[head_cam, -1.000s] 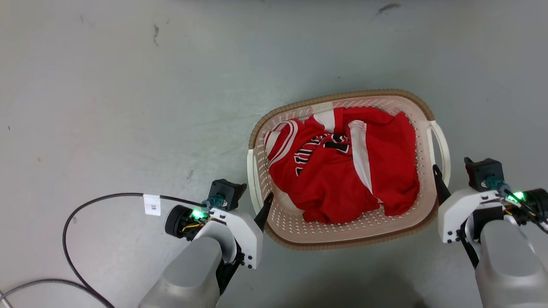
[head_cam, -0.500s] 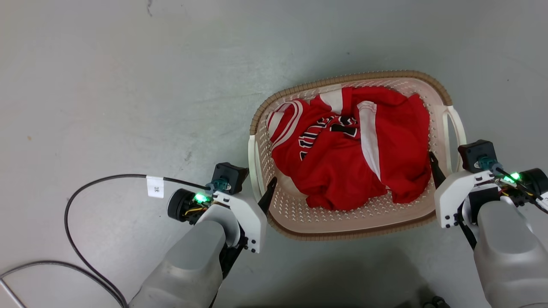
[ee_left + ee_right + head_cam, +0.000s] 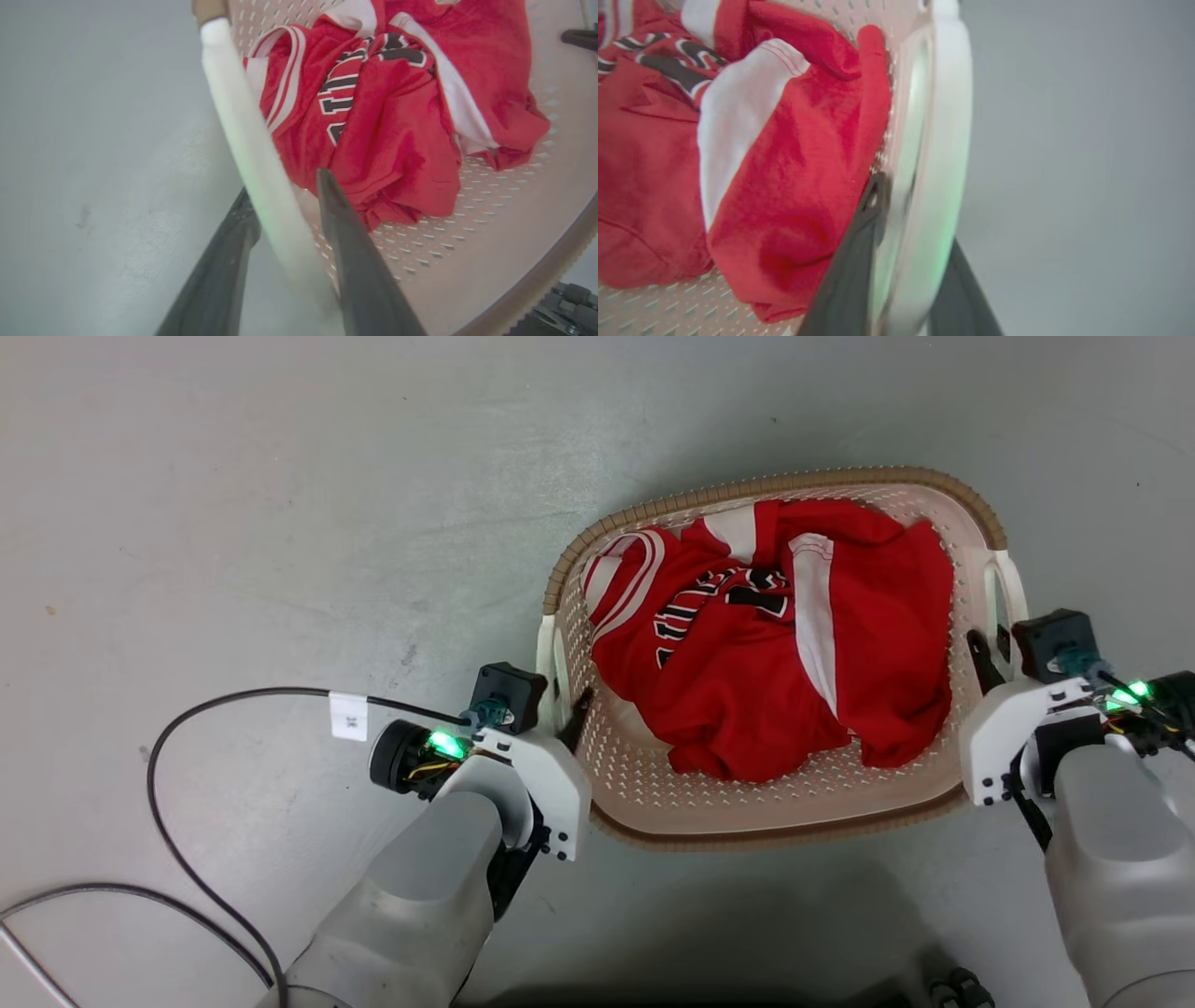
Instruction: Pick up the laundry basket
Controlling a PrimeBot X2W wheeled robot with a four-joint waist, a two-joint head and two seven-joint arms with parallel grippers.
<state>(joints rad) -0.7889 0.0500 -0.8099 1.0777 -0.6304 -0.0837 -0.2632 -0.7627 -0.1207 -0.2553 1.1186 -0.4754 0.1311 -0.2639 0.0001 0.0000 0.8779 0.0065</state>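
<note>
A cream laundry basket (image 3: 794,483) holding a crumpled red jersey (image 3: 766,644) sits on the grey floor (image 3: 280,523) between the robot's two arms, placed so each arm can take one white loop handle and raise it level. The left pincer (image 3: 571,709) is narrowed around the left handle (image 3: 233,107), a dark finger pressed to each side, and the right pincer (image 3: 988,653) clasps the right handle (image 3: 948,116) the same way. A second ago both pincers were wide open over the handles; they have since moved down and begun to close.
</note>
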